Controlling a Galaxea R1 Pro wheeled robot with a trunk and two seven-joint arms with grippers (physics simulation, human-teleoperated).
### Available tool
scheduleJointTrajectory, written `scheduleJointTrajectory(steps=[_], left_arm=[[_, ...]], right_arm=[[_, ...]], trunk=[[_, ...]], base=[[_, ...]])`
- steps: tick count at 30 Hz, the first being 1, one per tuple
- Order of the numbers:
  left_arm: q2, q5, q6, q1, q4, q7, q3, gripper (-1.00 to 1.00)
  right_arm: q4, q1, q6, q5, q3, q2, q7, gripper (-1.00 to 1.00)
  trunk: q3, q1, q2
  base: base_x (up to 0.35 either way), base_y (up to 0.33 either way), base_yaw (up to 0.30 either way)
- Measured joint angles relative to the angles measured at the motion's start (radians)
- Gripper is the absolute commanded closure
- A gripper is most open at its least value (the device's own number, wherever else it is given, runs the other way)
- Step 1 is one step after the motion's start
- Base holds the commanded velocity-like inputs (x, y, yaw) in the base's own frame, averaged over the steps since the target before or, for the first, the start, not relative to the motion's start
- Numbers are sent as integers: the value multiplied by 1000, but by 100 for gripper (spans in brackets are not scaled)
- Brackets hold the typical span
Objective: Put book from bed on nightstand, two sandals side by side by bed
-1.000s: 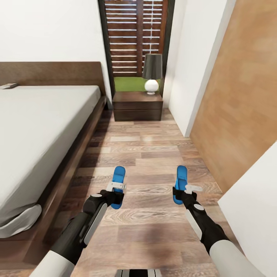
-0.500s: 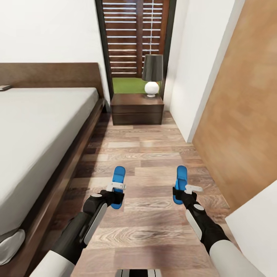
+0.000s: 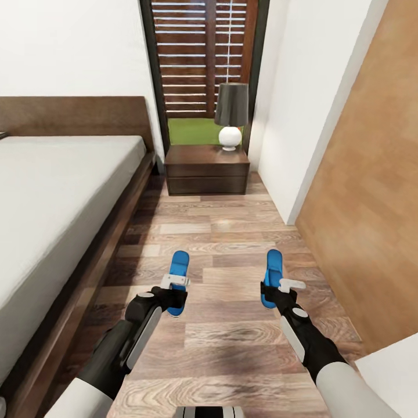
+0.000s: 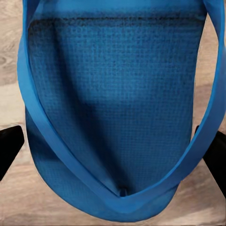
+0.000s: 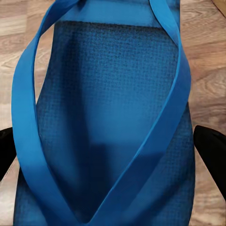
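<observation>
No legible text; each gripper (image 3: 174, 290) (image 3: 273, 288) w/ blue sandal (image 3: 178, 273) (image 3: 271, 270).

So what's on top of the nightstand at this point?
A lamp with a dark shade and round white base stands on the nightstand, toward its right side. No book shows on the visible top; whatever lies behind the lamp base is hidden.

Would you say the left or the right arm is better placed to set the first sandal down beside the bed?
Left, probably. The left gripper holds its sandal on the side nearer the bed, while the right gripper holds the other sandal out toward the wood-panelled wall.
</observation>
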Motion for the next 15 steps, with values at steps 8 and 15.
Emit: scheduleJointTrajectory(steps=[8,15], left_arm=[[0,0,0,0,0,0,0,100],[0,0,0,0,0,0,0,100]], right_arm=[[-1,0,0,0,0,0,0,100],[0,0,0,0,0,0,0,100]], trunk=[[0,0,0],[0,0,0]], base=[[332,0,0],[332,-29,0]])
